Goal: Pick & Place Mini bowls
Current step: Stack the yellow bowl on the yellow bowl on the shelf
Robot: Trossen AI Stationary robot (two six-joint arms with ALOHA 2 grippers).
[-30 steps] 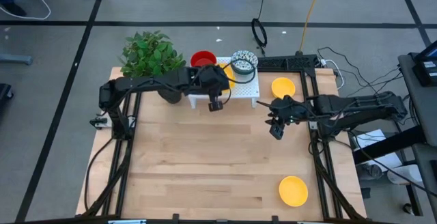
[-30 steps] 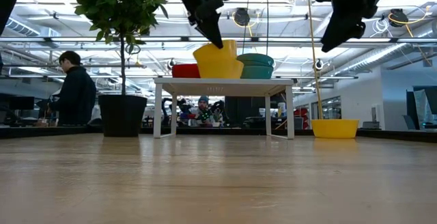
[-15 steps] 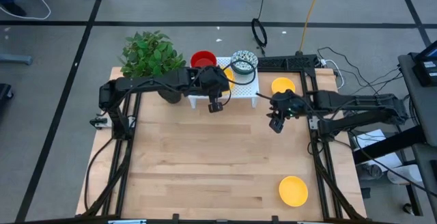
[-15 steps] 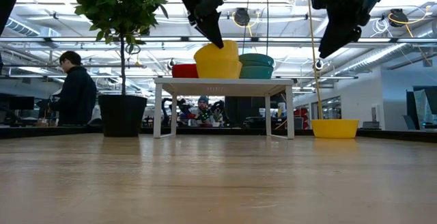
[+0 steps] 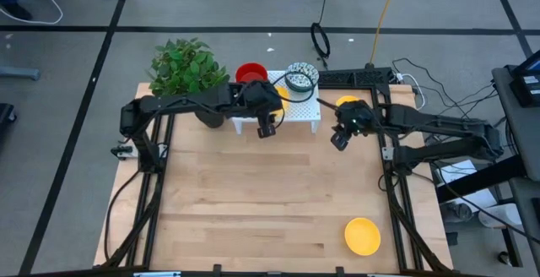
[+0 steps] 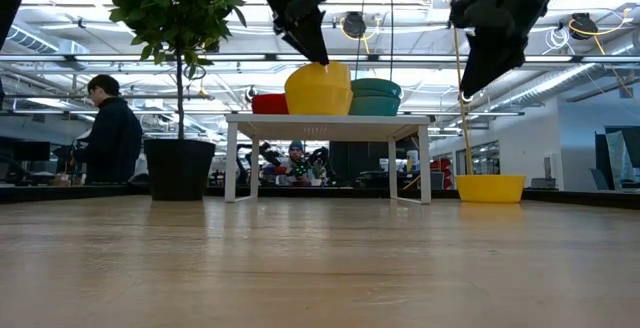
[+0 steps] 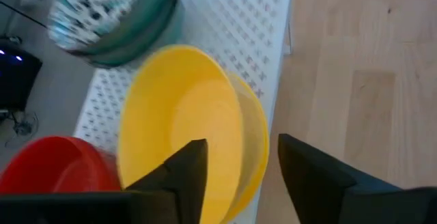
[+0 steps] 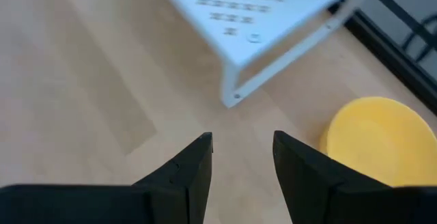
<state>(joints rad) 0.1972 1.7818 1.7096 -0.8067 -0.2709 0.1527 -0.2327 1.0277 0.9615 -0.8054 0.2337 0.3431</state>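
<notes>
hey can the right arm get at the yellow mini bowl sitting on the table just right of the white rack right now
Probably yes. The right gripper, open and empty, hovers above bare wood beside the white perforated rack, with the plain yellow mini bowl close by and nothing between them.

The patterned bowls are blurred, cut off by the frame edge.

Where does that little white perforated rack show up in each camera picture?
High view: white rack, back centre of the table, between both arms.
Low view: rack mid-picture, bowls on top.
Left wrist view: rack under the yellow bowls.
Right wrist view: rack corner.
Shared landmark: its perforated top.
</notes>
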